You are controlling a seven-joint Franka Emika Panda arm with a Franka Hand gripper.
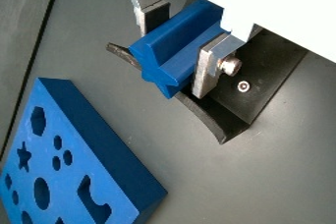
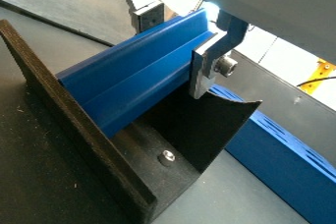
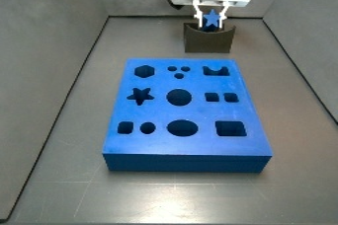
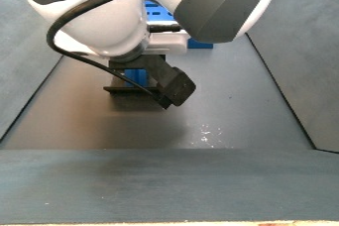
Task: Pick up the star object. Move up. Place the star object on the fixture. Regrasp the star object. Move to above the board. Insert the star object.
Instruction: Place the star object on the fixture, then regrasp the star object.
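Pincer at the fixture, behind the board; plates closed on the star, which lies in the fixture's notch. Judged step: placing or regrasping on the fixture. To do it well: keep the star seated along the notch, grip square across its flanks, and lift straight. Count: one star, one fixture, one board, thirteen holes, one pincer.

End effector tilted halfway between down and level, fingers clamped on star object.
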